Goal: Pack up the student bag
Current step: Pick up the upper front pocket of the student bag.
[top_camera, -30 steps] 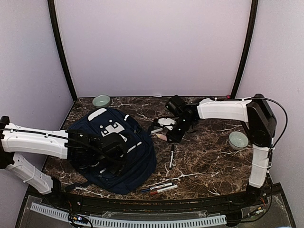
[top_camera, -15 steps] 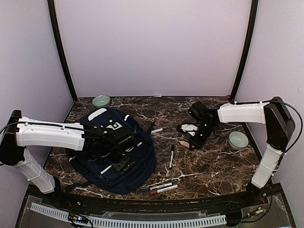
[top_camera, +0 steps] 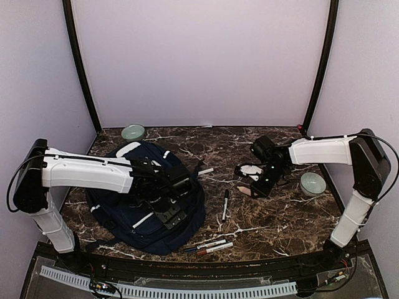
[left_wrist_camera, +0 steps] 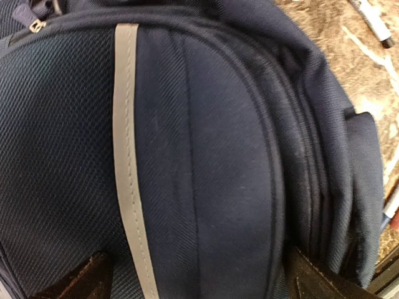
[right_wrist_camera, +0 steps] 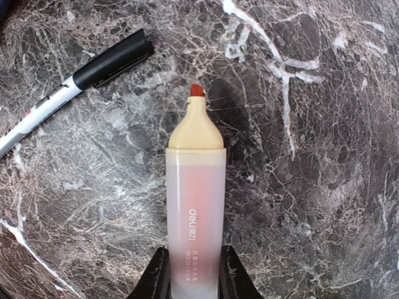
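Observation:
The student bag (top_camera: 121,215), navy with pale stripes, lies flat on the left of the marble table. My left gripper (top_camera: 169,202) hovers low over its right half. In the left wrist view the student bag (left_wrist_camera: 206,156) fills the frame, and the left gripper (left_wrist_camera: 199,283) is open, its fingers (left_wrist_camera: 81,280) wide apart astride a bulging pocket. My right gripper (top_camera: 260,185) is shut on a frosted pink highlighter (right_wrist_camera: 194,205) with a cream nose and red tip. That gripper (right_wrist_camera: 193,283) holds the highlighter just above the tabletop, right of centre.
A black-and-white marker (top_camera: 225,204) lies mid-table, also showing as the marker (right_wrist_camera: 75,84) left of the highlighter. Several more markers (top_camera: 209,246) lie near the front edge and one (top_camera: 205,170) beside the bag. Green bowls stand at back left (top_camera: 133,132) and right (top_camera: 312,183).
My left arm has swung rightwards across the bag and its jaws have opened a little wider. My right gripper has carried the highlighter away from the bag towards the right.

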Controlling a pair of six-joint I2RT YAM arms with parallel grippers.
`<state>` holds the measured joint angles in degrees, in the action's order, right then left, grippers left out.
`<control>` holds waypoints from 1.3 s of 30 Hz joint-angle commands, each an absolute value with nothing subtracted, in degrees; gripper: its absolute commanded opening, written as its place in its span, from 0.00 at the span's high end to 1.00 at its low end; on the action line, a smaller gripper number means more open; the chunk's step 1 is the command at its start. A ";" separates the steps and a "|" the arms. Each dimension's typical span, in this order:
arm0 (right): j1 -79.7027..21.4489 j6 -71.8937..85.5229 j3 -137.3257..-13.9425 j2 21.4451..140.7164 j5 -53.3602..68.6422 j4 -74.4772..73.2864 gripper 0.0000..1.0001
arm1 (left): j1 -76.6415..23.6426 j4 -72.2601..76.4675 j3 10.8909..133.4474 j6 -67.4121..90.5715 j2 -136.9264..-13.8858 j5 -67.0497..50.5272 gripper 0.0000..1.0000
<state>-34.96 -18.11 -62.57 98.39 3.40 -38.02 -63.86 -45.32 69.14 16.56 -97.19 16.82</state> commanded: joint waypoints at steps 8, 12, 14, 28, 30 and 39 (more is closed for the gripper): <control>-34.98 -17.94 -62.30 98.11 5.74 -36.17 0.83 | -64.51 -49.07 72.82 15.85 -98.67 21.63 0.30; -34.90 -18.08 -62.57 97.70 5.93 -36.27 0.83 | -64.51 -50.62 74.05 16.30 -98.86 23.21 0.44; -34.91 -18.38 -62.77 97.30 5.89 -36.25 0.83 | -64.51 -50.99 74.53 16.45 -98.16 23.44 0.54; -38.09 -24.04 -71.78 91.75 15.39 -39.91 0.83 | -64.13 -54.61 78.40 15.11 -90.58 27.62 1.00; -40.63 -25.80 -73.09 90.02 15.41 -40.14 0.83 | -63.99 -54.26 79.20 14.62 -89.41 27.68 1.00; -52.61 -35.94 -75.81 88.41 9.26 -40.56 0.83 | -63.91 -52.62 81.20 12.86 -82.23 28.96 1.00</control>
<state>-48.45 -29.85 -74.32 89.49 12.58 -40.10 -64.27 -54.06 78.37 14.13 -88.16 25.67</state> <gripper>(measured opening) 0.217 0.038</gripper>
